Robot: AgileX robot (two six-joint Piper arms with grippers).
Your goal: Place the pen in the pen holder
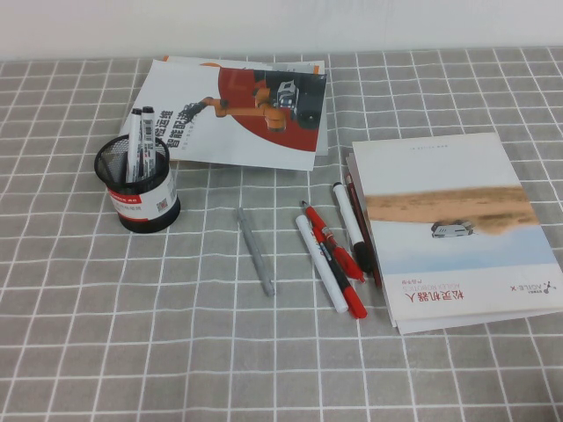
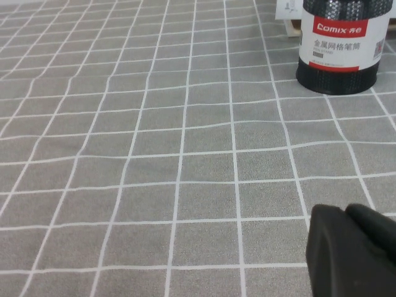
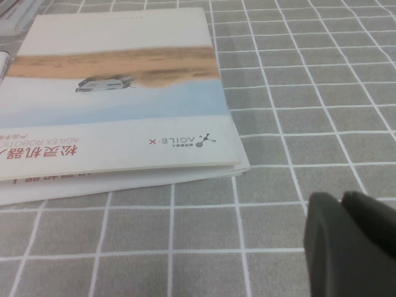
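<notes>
The pen [image 1: 320, 262], a white-barrelled marker, lies flat on the cloth at the table's middle, touching the red pens. The pen holder [image 1: 139, 190], a black mesh cup with a red-and-white label, stands at the left with two markers [image 1: 139, 145] upright in it. It also shows in the left wrist view [image 2: 337, 48]. Neither gripper shows in the high view. My left gripper [image 2: 346, 211] is shut and empty, low over bare cloth some way short of the holder. My right gripper [image 3: 342, 199] is shut and empty over the cloth beside the book.
A slim grey pen [image 1: 255, 251], two red pens [image 1: 336, 257] and a white marker with a black cap [image 1: 353, 230] lie around the pen. A stack of booklets [image 1: 453, 229] lies at the right, also in the right wrist view [image 3: 117, 93]. A brochure [image 1: 237, 110] lies at the back.
</notes>
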